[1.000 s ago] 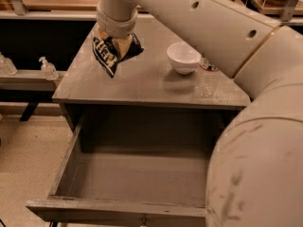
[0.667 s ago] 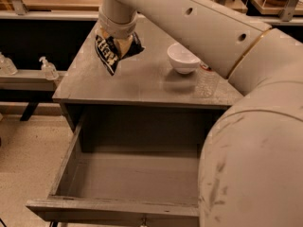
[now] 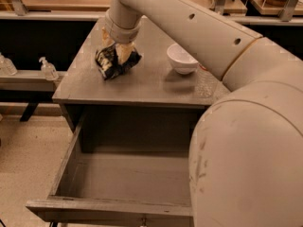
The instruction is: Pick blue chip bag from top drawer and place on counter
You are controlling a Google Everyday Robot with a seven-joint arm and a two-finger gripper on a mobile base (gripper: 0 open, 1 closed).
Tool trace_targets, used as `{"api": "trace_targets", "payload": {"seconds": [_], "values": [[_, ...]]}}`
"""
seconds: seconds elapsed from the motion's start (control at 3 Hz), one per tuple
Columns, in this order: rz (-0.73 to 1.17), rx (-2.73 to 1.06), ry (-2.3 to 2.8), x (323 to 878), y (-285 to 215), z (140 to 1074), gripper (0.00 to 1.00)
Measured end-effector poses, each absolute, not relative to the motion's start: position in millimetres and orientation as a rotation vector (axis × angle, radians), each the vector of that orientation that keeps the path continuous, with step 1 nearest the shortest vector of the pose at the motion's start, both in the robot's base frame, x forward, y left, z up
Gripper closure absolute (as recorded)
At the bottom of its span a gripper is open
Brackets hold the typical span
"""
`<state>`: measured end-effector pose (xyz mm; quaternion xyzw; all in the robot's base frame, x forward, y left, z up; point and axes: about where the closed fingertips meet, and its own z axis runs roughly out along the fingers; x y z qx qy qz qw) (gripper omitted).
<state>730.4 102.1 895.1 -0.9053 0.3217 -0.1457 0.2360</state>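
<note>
- Workshop-looking room, pretty dim, with a tan wooden bench (image 3: 61, 1) running along behind the claw and a pump bottle (image 3: 48, 69) on a low ledge way off to its left in the camera view.
- Claw (image 3: 116, 51) is down over the back-left part of the grey table (image 3: 142, 86). It's letting go of the blue chip bag (image 3: 111, 69) at its upper end, with the tan fingers (image 3: 125, 53) spread apart on either side.
- Bag sits straight under the claw, all crumpled. Its lower end looks like it's touching the table top, though I wouldn't swear to it.
- White bowl (image 3: 182, 59) sits near the claw on its right, apart from the bag, and a see-through cup (image 3: 206, 82) is further out past that, toward the table edge.
- Top drawer (image 3: 109, 208) is pulled wide open, below the claw and nearer the camera. No bag in the part that shows (the arm hides one corner).
- Progress-wise I'd call it nearly done: bag's out of the drawer and over the table. What's left is lifting the claw away.
</note>
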Motion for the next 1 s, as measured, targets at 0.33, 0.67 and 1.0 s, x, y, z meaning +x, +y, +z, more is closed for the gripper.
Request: {"api": "trace_targets", "payload": {"seconds": [0.33,0.67,1.0], "values": [[-0.285,-2.478,0.927,724,105,890,0.00],[-0.235,-2.406,0.969,721,92,909,0.00],[-0.174,-2.268,1.009,701,60,941,0.00]]}}
